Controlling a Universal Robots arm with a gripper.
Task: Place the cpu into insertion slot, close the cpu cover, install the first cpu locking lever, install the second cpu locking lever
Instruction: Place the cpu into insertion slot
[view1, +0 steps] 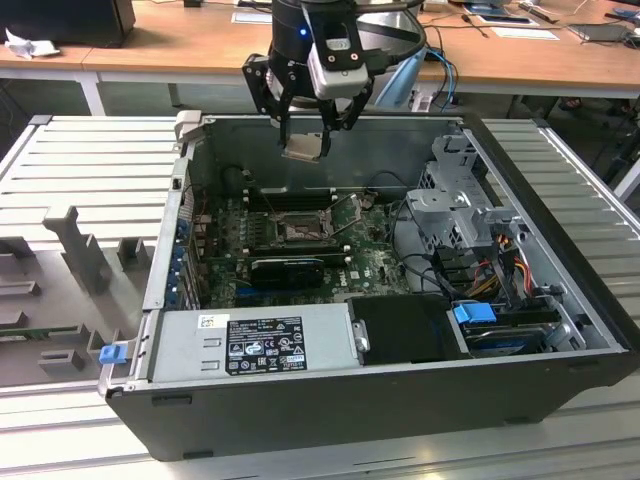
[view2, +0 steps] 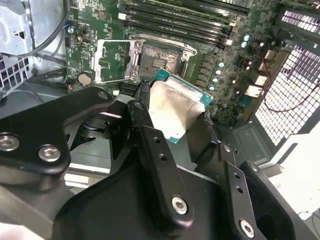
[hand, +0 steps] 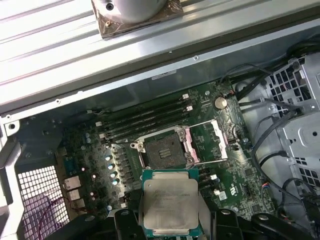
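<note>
My gripper hangs over the back of the open computer case, shut on the cpu, a small flat chip with a pale metal top. Both wrist views show the cpu clamped by its edges between the black fingers. Below it on the green board lies the insertion slot, its dark centre bare. The cpu cover, a silver frame plate, is swung open to one side of the slot. The chip is well above the slot and apart from it.
A black graphics card lies in front of the slot, and memory slots run behind it. The power supply fills the near side. A drive cage with cables stands at the exterior view's right. Case walls ring the board.
</note>
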